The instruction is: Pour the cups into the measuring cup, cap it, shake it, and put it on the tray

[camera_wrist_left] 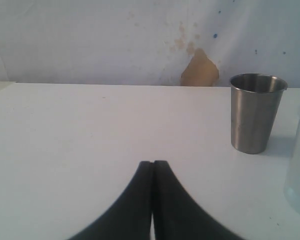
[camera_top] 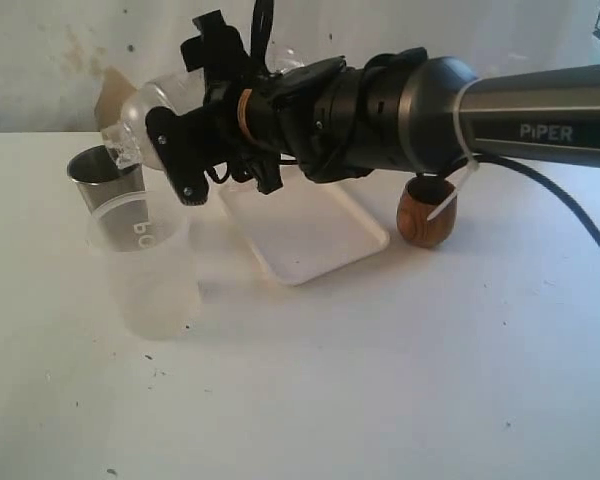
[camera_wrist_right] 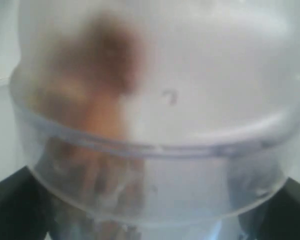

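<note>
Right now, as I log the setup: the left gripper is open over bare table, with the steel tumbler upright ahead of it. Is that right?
Not quite. The left gripper is shut, its fingers pressed together, as the left wrist view shows. The rest stands: it is over bare table, with the steel tumbler upright ahead of it.

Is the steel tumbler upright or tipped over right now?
Upright: the steel tumbler stands on its base on the white table, rim up. Its contents cannot be told.
</note>
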Motion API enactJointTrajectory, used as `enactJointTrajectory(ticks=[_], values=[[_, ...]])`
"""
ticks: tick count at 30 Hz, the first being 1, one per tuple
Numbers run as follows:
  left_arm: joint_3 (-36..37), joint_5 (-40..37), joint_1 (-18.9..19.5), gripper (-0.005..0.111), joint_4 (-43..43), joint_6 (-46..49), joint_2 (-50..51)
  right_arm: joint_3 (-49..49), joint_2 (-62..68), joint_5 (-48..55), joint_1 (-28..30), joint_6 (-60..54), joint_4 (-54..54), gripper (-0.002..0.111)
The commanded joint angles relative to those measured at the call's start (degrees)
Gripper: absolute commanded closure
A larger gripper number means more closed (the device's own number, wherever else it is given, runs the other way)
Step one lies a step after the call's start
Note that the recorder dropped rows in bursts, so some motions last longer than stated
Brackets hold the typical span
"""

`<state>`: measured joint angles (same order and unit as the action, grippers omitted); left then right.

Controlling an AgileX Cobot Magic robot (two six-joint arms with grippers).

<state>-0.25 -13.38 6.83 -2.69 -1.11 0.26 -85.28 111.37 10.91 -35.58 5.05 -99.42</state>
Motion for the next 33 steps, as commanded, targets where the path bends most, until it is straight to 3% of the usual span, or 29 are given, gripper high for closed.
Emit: enactJointTrajectory(ticks=[1, 33], values=[[0.2, 0.0, -0.1, 0.107, 0.1, -0.2, -0.3, 0.7, -1.4, 2.5, 0.2, -8.6, -0.5, 0.108], [0.2, 0.0, -0.1, 0.107, 0.1, -0.2, -0.3, 0.8, -1.3, 3.8, 0.0, -20.2, -0.5, 0.108]])
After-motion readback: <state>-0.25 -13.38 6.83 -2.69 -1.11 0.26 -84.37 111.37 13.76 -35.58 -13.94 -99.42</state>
